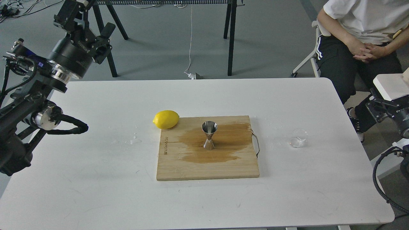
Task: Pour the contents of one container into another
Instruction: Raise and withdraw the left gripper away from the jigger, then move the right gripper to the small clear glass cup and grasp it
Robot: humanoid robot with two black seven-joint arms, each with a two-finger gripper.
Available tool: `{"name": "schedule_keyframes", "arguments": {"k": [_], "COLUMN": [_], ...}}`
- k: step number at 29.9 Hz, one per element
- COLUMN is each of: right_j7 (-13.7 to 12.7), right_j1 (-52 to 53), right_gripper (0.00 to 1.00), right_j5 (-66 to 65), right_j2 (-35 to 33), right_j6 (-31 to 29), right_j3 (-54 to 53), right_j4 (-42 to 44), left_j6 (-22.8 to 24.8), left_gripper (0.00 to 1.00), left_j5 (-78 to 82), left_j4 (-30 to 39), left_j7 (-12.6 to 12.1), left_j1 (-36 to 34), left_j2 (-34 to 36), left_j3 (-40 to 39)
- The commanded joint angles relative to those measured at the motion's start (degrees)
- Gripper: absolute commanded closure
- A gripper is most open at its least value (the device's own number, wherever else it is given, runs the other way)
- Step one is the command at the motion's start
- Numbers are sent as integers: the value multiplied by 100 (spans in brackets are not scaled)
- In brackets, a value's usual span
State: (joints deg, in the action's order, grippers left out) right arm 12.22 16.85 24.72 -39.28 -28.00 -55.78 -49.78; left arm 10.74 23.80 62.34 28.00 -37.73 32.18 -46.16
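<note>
The clear glass cup [297,138] stands upright on the white table [96,191], right of the wooden board [207,169]. The steel jigger [209,135] stands upright in the middle of the board, on a dark wet stain. My left gripper [88,19] is raised high beyond the table's far left corner, far from both; it looks open and holds nothing. My right gripper [375,108] shows only as a dark block at the right edge, off the table and right of the cup; its fingers cannot be told apart.
A yellow lemon [165,118] lies at the board's far left corner. A few water drops [134,140] sit left of the board. A seated person [361,41] is at the back right. Black table legs [230,38] stand behind.
</note>
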Motion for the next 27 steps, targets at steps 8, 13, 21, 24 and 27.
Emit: {"name": "schedule_keyframes", "arguments": {"k": [8,13,21,24,27], "right_j7": [62,9,26,17,17], "right_j1": [-1297,-1746,-2265,-2335,-2318], "right_gripper": [0,2,2,0,0], "right_j5": [33,471,815,815,824], "right_j2": [43,61,61,96,324], "right_j6": [0,0,0,0,5], "right_j3": [-232,-109,-39,-21,-30], "right_j4": [-1253,-1596,-2501,-2581,-2598], "left_j6": [1113,1123,1141,1149,1167], "left_gripper": [0,0,0,0,0], "left_j5": [-2413,-2731,-2731,-2731,-2731], "left_j4": [-1066,-1277,-1269,-1269,-1260], "left_j7": [0,-207,-198,-190,-181], "left_j1": [-173,-155,-173,-173,-138], "left_j2": [-441,-511,-582,-582,-582], "left_j3": [-16,-16,2,28,55]}}
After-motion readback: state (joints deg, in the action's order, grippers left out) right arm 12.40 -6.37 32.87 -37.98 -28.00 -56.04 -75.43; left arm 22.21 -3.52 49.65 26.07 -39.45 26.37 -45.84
